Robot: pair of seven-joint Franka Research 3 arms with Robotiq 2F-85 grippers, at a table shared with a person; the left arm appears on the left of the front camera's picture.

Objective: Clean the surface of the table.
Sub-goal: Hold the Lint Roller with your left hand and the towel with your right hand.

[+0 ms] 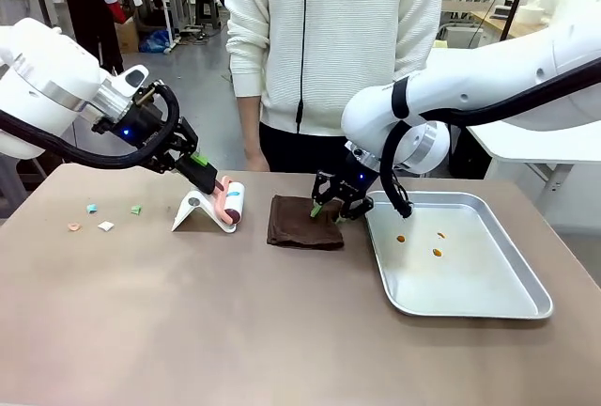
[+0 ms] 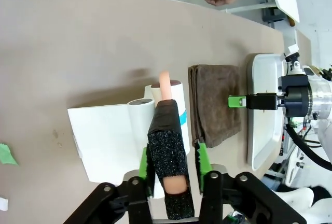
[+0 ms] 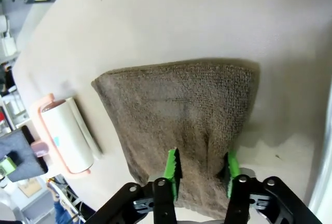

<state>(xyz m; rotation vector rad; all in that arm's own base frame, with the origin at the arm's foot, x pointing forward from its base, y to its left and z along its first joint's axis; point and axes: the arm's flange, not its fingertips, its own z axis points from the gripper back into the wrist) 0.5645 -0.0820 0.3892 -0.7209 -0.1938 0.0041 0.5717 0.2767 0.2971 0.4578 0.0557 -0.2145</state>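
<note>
The table (image 1: 235,331), a wide taupe-brown top, runs from the near edge to the far edge, where a person (image 1: 329,39) stands. Toward its right edge sits a steel tray (image 1: 479,274) with a few orange crumbs (image 1: 437,252) in it. Just left of the tray, around mid-table, lies a folded brown cloth (image 1: 300,223). The right gripper (image 1: 324,207) is pressed down on the cloth's tray-side edge, its jaws closing in on a bunched fold. Left of the cloth, a lint roller (image 1: 232,201) rests on a white stand (image 1: 192,210). The left gripper (image 1: 208,176) is closing on its black-wrapped handle. Small paper scraps (image 1: 105,226) lie near the left edge.
</note>
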